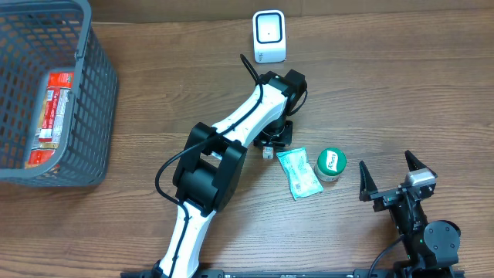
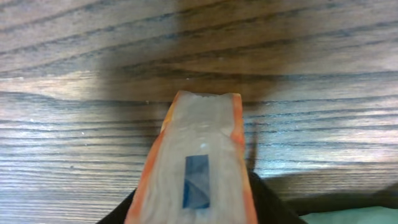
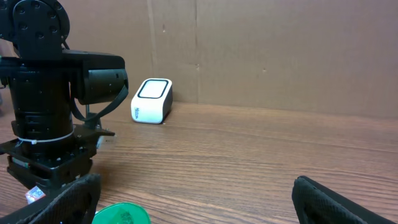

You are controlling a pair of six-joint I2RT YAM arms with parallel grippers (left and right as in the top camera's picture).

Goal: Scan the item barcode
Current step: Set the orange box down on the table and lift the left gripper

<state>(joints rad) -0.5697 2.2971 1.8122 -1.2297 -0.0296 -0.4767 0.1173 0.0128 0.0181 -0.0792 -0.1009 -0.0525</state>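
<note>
Early stage here, nothing scanned yet by the look of it. The left claw is down at the middle of the wooden tabletop, right over a slim translucent packet with orange edges and a small blue patch. On the left wrist view that packet runs straight up the centre between the dark fingers at the bottom edge, lying on or just above the wood. Is it clamped? I can't tell: the fingers barely show, and no contact is visible.

The white box scanner with its dark window stands at the far edge, well apart from the packet, with bare wood between them. So the pickup is the step in hand, I'd say. Left to do: lift, carry to the scanner, turn the barcode to the window.

The right claw hangs spread wide and empty at the near right, touching nothing. Just beside the left claw lie a teal plastic sachet and a round green-lidded tub, touching or nearly so. Far left, a grey mesh basket holds a red packet.
</note>
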